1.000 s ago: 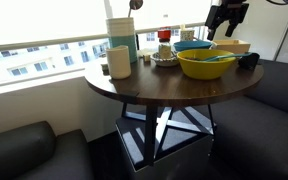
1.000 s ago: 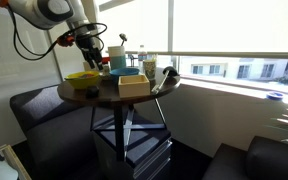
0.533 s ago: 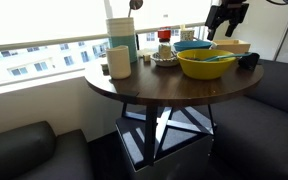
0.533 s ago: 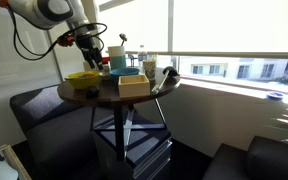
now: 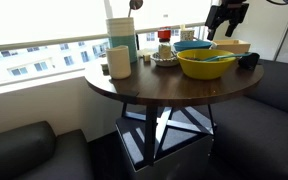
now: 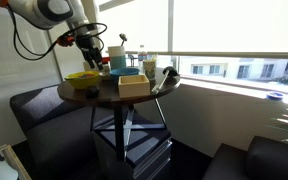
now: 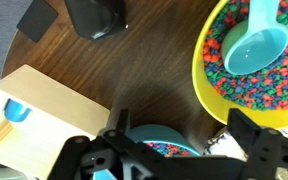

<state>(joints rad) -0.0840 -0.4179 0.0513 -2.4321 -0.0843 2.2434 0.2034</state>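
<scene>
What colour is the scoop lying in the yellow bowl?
Light blue. The scoop in the yellow bowl shows best in the wrist view.

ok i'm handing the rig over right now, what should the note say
Claw: open, empty, hovering above the table between the yellow bowl and the round blue bowl of coloured pieces.
Big yellow bowl: beside the blue one, also full of coloured pieces, with the light blue plastic scoop lying in it, untouched.
Pale wooden box: close by the blue bowl.
Done: nothing grasped yet.
Left: all of the handling.
</scene>
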